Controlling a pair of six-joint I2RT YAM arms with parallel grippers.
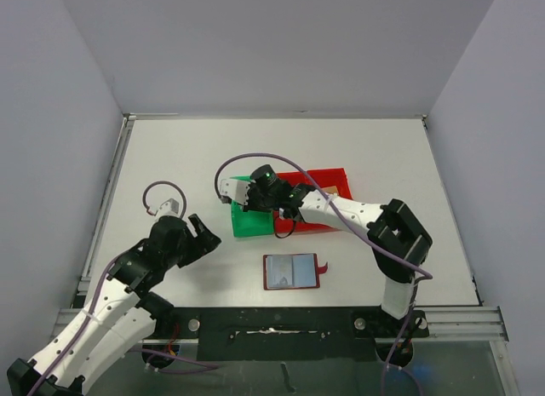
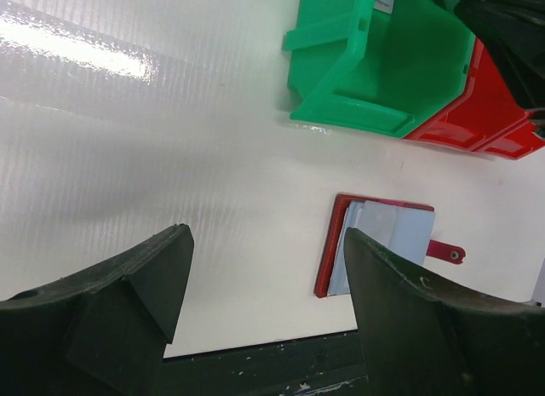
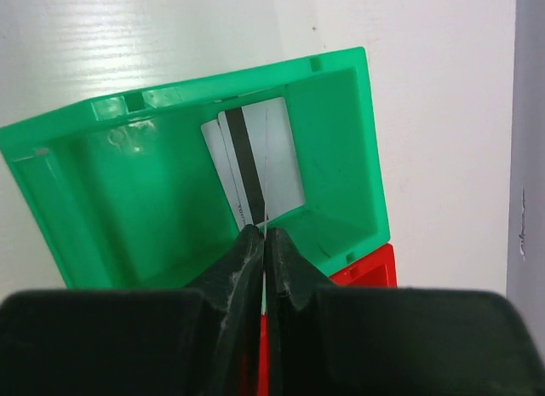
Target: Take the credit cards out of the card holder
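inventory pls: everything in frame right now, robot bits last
table: one, white, under everything
green bin: one, green, mid-table
red bins: two seen, red, right beside the green bin
credit cards: two seen, silver-grey, top one with a black stripe, overlapping inside the green bin
held card: one, edge-on so colour unclear, in the right tool above the green bin
card holder: one, dark red with pale blue-grey inside, lying open near the table's near edge, red tab at its right
left tool: one, black, open, empty, over bare table left of the card holder
right tool: one, black, shut on the held card
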